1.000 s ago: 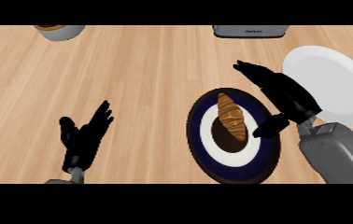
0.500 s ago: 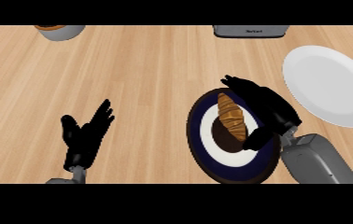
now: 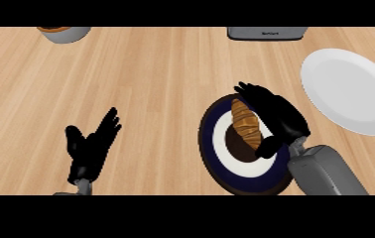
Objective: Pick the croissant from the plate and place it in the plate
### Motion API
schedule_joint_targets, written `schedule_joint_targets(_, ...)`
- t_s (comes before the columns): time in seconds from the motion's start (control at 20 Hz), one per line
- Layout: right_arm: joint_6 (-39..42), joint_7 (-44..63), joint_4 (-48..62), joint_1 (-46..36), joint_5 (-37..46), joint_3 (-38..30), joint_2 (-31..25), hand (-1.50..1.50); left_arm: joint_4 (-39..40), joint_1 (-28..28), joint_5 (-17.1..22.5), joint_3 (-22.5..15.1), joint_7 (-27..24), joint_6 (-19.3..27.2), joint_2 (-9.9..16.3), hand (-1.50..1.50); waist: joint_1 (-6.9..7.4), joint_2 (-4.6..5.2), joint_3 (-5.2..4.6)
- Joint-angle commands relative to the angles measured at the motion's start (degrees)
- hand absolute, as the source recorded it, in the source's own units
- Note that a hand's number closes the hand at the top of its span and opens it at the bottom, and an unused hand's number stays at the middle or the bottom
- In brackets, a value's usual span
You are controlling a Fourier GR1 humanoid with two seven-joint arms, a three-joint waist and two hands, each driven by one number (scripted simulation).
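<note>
**Closing on the croissant**

Your right hand sits over the right side of the dark-rimmed plate, fingers stretched along the far side of the croissant and thumb low near its near end. The fingers are open beside the pastry but you cannot tell from the head view whether they touch it; nothing looks lifted, so treat it as not yet held.

The croissant lies lengthwise on the plate's dark centre, slanted from upper left to lower right. To do this well, bring thumb and fingers together across its narrow width, near the middle, so it does not pivot. Lift straight up before swinging right to the white plate, which lies just beside the dark one.

Your left hand rests open on the worktop, fingers up, well apart.
</note>
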Motion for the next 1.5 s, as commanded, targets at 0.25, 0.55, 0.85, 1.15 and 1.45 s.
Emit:
schedule_joint_targets(0.25,-3.9,-2.3,13.3,-4.0,7.7,-0.8,7.8,-1.50,-0.8,-0.5,-1.2,1.3,2.7,-1.3,-0.8,0.00,0.13,0.13,-0.12)
schedule_joint_targets(0.55,-0.1,-3.4,10.6,-2.1,10.6,-2.3,7.1,-1.50,0.5,-1.2,-0.7,4.1,1.5,-4.1,-0.6,0.00,-0.13,0.07,-0.13)
schedule_joint_targets(0.85,-3.5,-10.1,17.5,-5.9,15.2,-0.8,5.6,1.50,-0.8,-3.3,-3.2,1.7,4.7,-0.7,-3.4,0.00,-0.09,0.10,-0.12)
schedule_joint_targets(1.15,-6.0,-9.8,6.9,5.0,17.3,0.7,5.3,1.50,-1.3,0.8,-2.8,2.8,1.5,-3.7,-2.0,0.00,-0.60,-0.07,-0.14)
schedule_joint_targets(1.45,-10.1,-7.2,-9.8,27.9,14.8,1.5,2.3,1.50,-3.7,2.0,-1.6,4.5,3.4,-2.7,-1.5,0.00,-2.96,-0.69,-0.18)
